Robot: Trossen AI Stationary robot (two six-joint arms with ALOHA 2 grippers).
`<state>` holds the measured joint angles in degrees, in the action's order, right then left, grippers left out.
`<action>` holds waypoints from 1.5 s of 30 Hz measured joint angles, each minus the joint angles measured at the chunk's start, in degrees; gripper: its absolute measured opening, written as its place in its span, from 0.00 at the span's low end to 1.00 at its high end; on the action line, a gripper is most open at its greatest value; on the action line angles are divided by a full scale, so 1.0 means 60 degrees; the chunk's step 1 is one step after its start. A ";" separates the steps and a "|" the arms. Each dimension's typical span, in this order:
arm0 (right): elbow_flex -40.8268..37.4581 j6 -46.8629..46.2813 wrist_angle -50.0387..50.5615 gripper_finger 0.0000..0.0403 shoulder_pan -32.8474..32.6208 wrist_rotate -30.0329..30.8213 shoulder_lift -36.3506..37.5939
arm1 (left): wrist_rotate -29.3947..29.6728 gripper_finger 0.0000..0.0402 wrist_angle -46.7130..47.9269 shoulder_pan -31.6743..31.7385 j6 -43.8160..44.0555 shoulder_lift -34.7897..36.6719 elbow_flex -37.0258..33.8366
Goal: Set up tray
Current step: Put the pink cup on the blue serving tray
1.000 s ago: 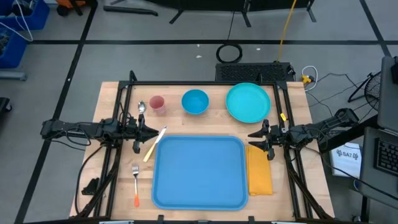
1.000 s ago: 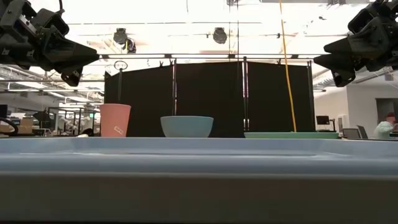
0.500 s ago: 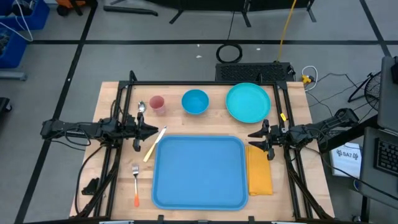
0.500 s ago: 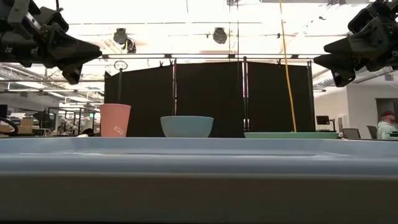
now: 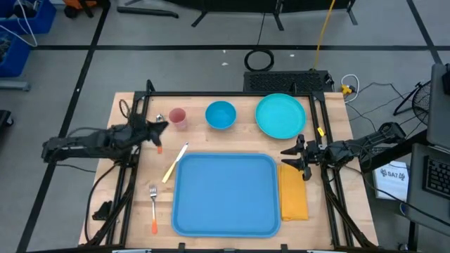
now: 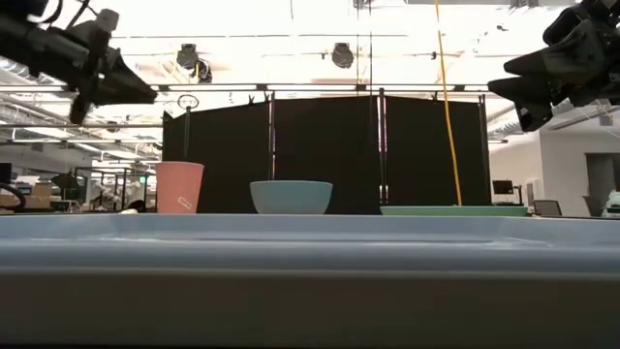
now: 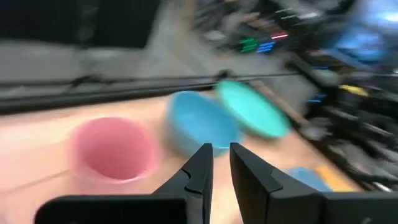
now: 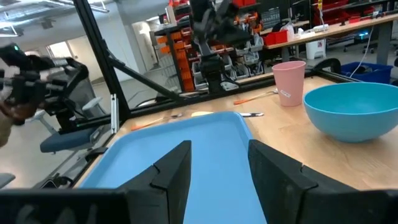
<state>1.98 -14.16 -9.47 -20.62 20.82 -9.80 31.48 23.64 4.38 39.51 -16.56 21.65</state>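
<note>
The blue tray [image 5: 225,195] lies flat on the wooden table, in the near middle. Along the far side stand a pink cup [image 5: 177,117], a blue bowl [image 5: 221,114] and a teal plate [image 5: 281,116]. A knife [image 5: 174,163] and a fork [image 5: 153,200] lie left of the tray, and a yellow napkin [image 5: 293,191] lies to its right. My left gripper [image 5: 163,127] hovers above the table just left of the cup. Its fingers [image 7: 205,163] stand a narrow gap apart with nothing between them. My right gripper [image 5: 285,152] waits open above the tray's far right corner.
A spoon [image 5: 159,119] lies beside the pink cup, partly under my left gripper. Black frame rails [image 5: 232,93] run along the table's far edge and down both sides. Bare wood shows between the tray and the dishes.
My left gripper has risen and swung toward the table's far edge, nearer the pink cup, rolling and tipping as it went. Its finger gap looks the same. Nothing on the table has moved.
</note>
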 joint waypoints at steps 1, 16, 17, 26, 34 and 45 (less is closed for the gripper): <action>0.0000 0.0005 0.0002 0.38 0.0003 0.0010 0.0000 | 0.0020 0.14 0.0747 0.0237 0.0155 -0.0274 0.0524; 0.0000 0.0934 -0.0023 0.38 0.0007 0.0071 0.0000 | -0.4111 0.14 0.5472 0.5633 -0.0917 -0.5633 0.4580; 0.0000 0.0934 -0.0023 0.38 0.0007 0.0069 0.0000 | -0.4265 0.14 0.5474 0.5957 -0.1177 -0.5934 0.4678; 0.0000 0.0926 -0.0023 0.38 0.0007 0.0060 0.0000 | -0.5971 0.17 0.5273 0.8001 -0.2765 -0.8092 0.5219; 0.0000 0.0734 -0.0023 0.38 0.0007 0.0058 0.0000 | -0.6287 0.36 0.4883 0.8327 -0.2880 -0.8995 0.5210; 0.0000 0.0730 -0.0027 0.38 0.0007 0.0058 0.0000 | -0.6505 0.44 0.4331 0.8305 -0.2799 -0.9194 0.5210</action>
<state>1.98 -9.78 -9.63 -20.58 21.17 -9.80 -7.55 49.63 54.22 22.72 -71.72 52.90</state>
